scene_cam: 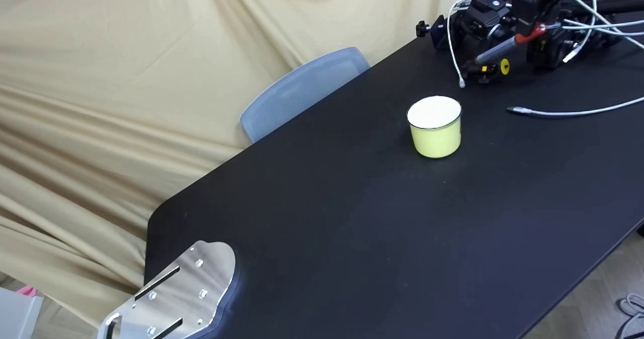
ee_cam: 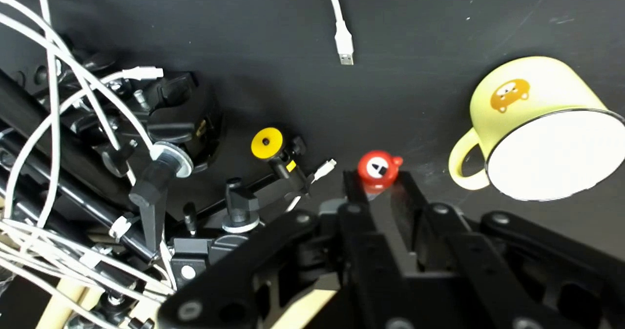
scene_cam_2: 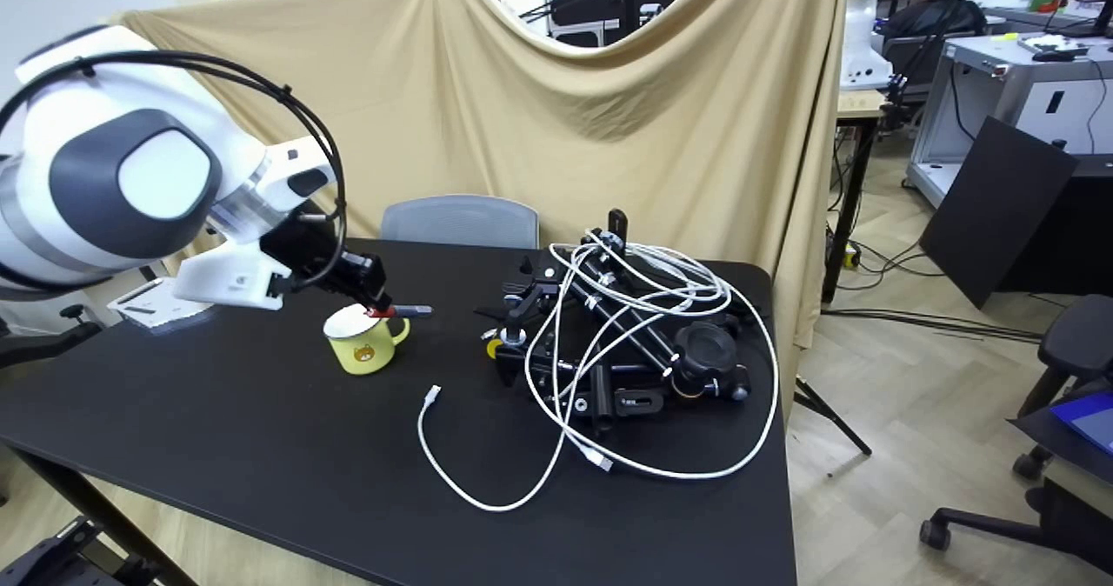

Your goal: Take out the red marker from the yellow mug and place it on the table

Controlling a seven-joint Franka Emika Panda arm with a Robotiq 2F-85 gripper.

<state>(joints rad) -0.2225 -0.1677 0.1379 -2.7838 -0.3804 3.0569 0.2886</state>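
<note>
The yellow mug (scene_cam: pixel 436 142) is upright on the table (scene_cam: pixel 322 218) with just bare white showing inside, and the red marker (scene_cam_2: pixel 413 311) is out, hanging midair by the mug's handle (ee_cam: pixel 456 164), pinched at its red end by the gripper (ee_cam: pixel 378 180), jaws nearly together.

Tool (ee_cam: pixel 381 186) stood at lower centre, clamped on the red marker (ee_cam: pixel 375 166); the marker's round red end bore a white disc. Yellow mug (ee_cam: pixel 530 92) sat to the right on the black desk (ee_cam: pixel 420 21), handle leftward, animal-face print showing. White cables (ee_cam: pixel 55 133) crossed black gear (ee_cam: pixel 173 130) at left; USB plug (ee_cam: pixel 344 42) lay upper centre.
</note>
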